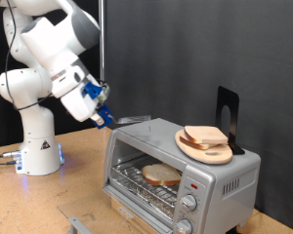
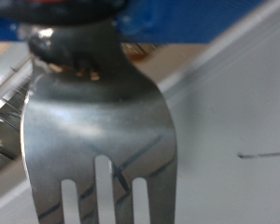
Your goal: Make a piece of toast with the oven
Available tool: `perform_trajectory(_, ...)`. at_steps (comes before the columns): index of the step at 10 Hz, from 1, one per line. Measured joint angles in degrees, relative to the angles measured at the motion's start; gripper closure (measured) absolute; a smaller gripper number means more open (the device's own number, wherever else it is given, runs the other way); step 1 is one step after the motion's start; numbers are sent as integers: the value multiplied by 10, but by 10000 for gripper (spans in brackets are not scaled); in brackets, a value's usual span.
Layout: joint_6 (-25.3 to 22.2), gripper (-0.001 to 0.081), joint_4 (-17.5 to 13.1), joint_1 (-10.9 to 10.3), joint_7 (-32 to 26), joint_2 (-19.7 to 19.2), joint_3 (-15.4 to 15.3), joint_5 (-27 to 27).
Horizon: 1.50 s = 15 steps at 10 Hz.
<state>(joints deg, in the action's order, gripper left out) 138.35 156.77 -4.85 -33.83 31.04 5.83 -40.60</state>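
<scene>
Toast (image 1: 162, 175) lies on the wire rack (image 1: 145, 182) inside the oven (image 1: 182, 174), whose door hangs open. More slices sit on a round wooden plate (image 1: 205, 146) on the oven's top. Just beside the oven's upper left corner in the exterior view, the end effector (image 1: 104, 114) grips a metal fork (image 2: 98, 131), closed around its handle.

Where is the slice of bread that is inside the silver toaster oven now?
In the exterior view, the pale slice of bread lies on the wire rack inside the silver toaster oven, below the round wooden plate on the oven's top.
</scene>
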Motion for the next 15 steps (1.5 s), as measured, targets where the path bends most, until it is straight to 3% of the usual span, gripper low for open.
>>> perform_trajectory(5,57,420,-1,-51,67,-17,-95,-25)
perform_trajectory(7,78,420,-4,-60,93,-32,-123,-28)
perform_trajectory(11,112,420,-5,-61,107,-70,-152,-30)
perform_trajectory(15,127,411,-19,-68,103,-97,-158,-57)
